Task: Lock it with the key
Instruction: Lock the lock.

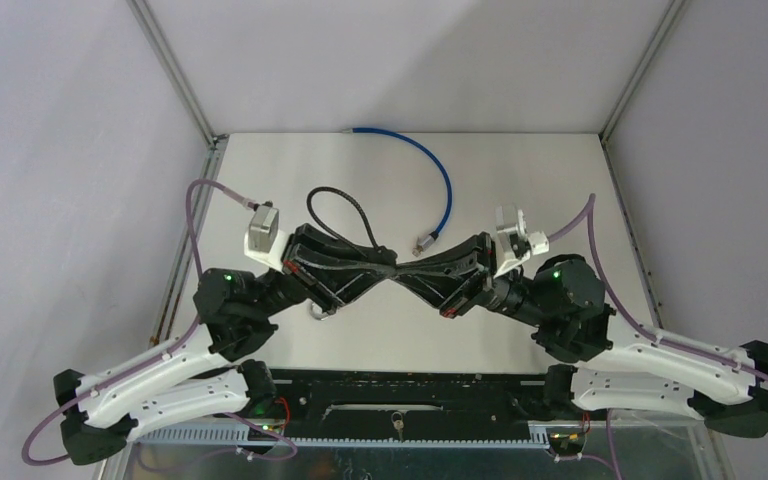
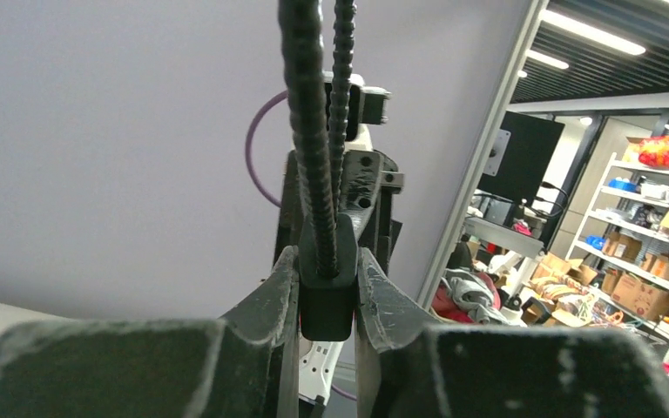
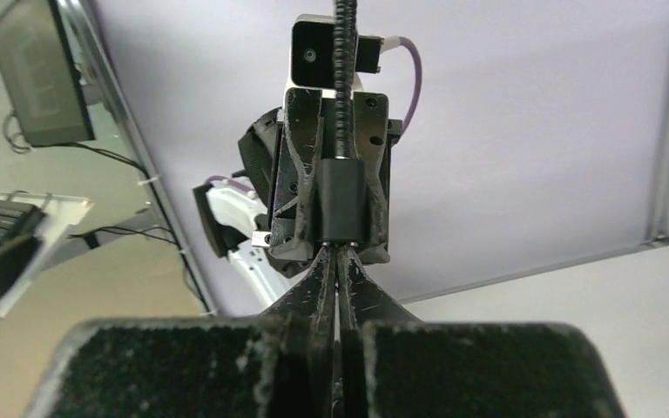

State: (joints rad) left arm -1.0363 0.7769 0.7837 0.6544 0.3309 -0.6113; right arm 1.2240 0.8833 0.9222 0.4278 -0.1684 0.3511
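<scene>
The left gripper (image 2: 327,283) pinches the black ribbed-cable lock body (image 2: 327,306). Directly opposite, the right gripper (image 3: 338,261) is pressed together at its face, with whatever it pinches hidden.

Lilac walls (image 1: 60,150) enclose a white table (image 1: 520,170) (shelving (image 2: 653,196) beyond).

The left arm (image 1: 160,378) and right arm (image 1: 660,358) had white lower links with black joints and black upper parts. A green light (image 1: 228,276) glowed on each. A purple cable (image 1: 192,215) looped to each pale wrist camera (image 1: 263,235). The left gripper (image 2: 327,261) and right gripper (image 3: 335,261) were black, their fingers (image 2: 266,318) scuffed grey and speckled. Small screws (image 3: 300,102) dotted the left one's housing.
</scene>
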